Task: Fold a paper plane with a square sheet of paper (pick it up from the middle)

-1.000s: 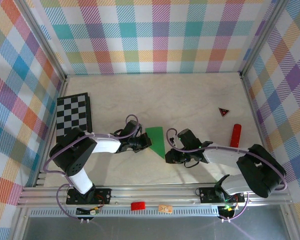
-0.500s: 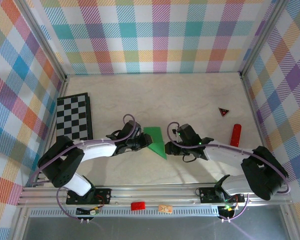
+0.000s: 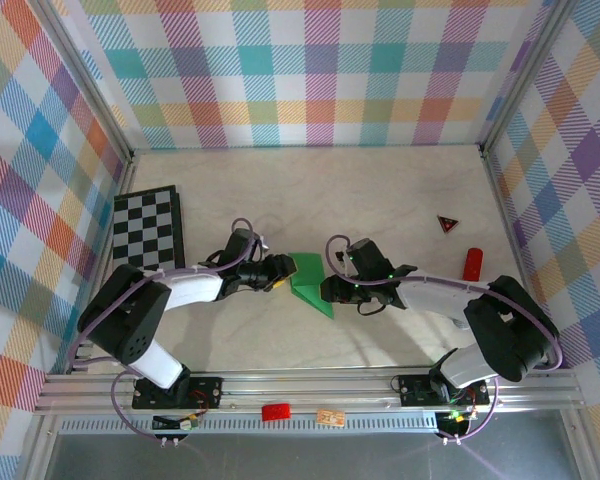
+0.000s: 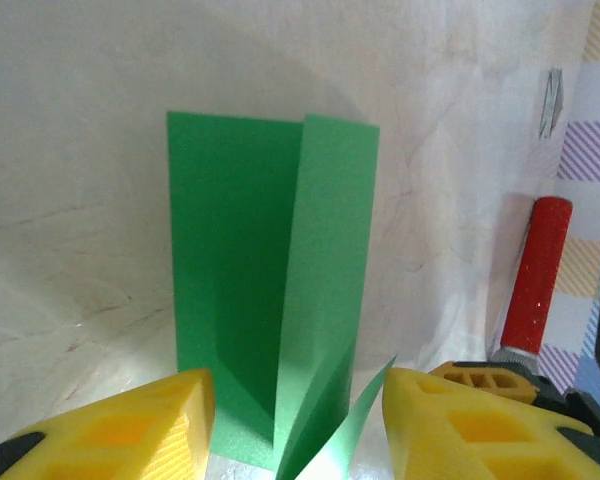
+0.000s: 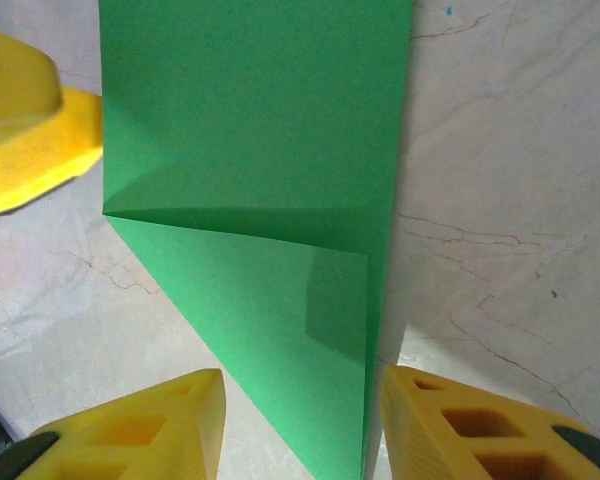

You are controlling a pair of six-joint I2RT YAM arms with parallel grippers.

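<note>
The green square sheet of paper (image 3: 308, 281) lies mid-table, folded into a narrow strip with one slanted, pointed end. My left gripper (image 3: 283, 272) is at its left edge, open. In the left wrist view the paper (image 4: 250, 260) reaches between the yellow fingers (image 4: 130, 425) of that gripper (image 4: 295, 425), and one flap stands up loose. My right gripper (image 3: 327, 290) faces it from the right, also open. In the right wrist view the paper's point (image 5: 280, 300) lies between the two pads of the gripper (image 5: 300, 425), untouched by either.
A black-and-white chessboard (image 3: 148, 235) lies at the left wall. A red cylinder (image 3: 472, 264) (image 4: 535, 270) and a small red-and-black triangle (image 3: 447, 224) sit to the right. Checked walls enclose three sides, and a metal rail (image 3: 310, 385) runs along the front.
Both grippers have opened and let go of the paper. Both wrists have shifted slightly towards the back, and a flap of the paper has sprung up.
</note>
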